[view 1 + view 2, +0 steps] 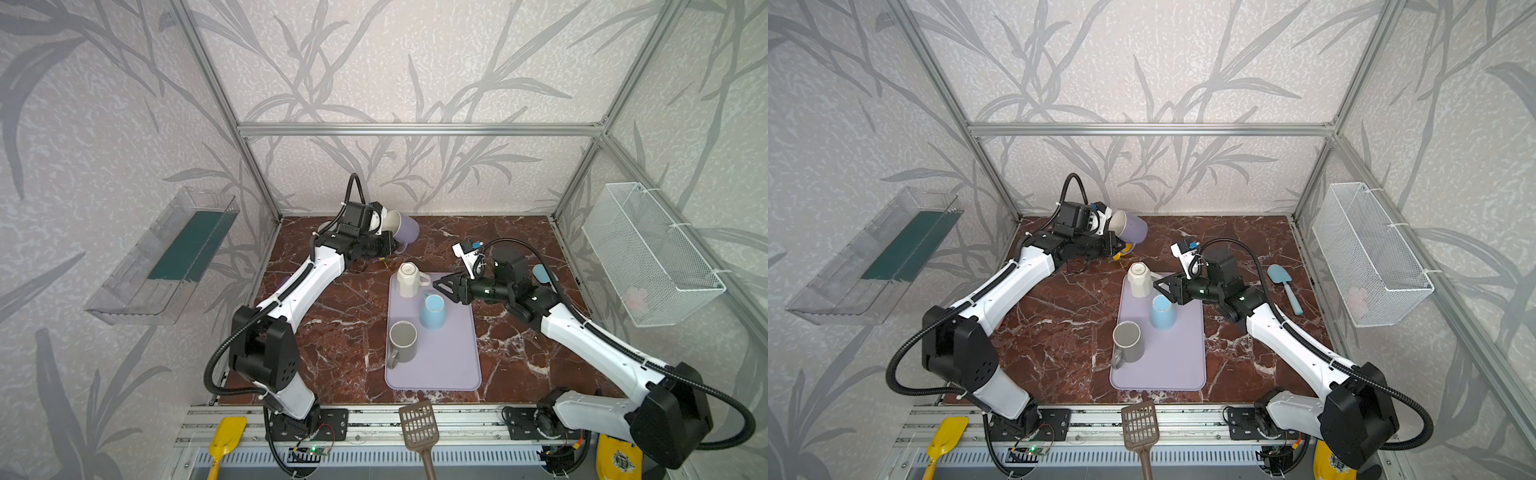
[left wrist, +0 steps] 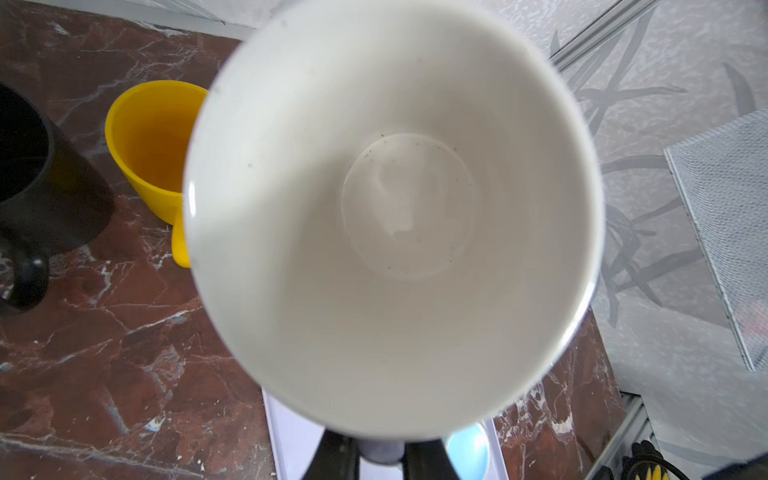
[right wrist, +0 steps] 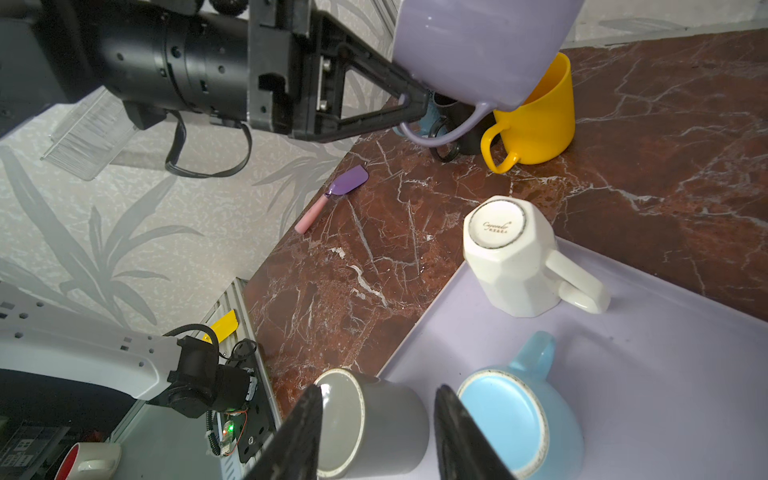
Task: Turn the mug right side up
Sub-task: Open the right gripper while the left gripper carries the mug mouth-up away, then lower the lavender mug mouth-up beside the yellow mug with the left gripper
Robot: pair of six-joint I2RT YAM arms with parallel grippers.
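at the back of the desk [image 1: 332,324], beyond the lavender mat [image 1: 449,365], your left tool [image 1: 388,246] pinches the purple mug [image 1: 404,227] by its handle. the mug is lifted and tipped on its side, with its mouth toward your left wrist. your right tool [image 1: 438,286] hangs over the mat, jaws spread and empty, beside the upside-down blue mug [image 1: 432,311].
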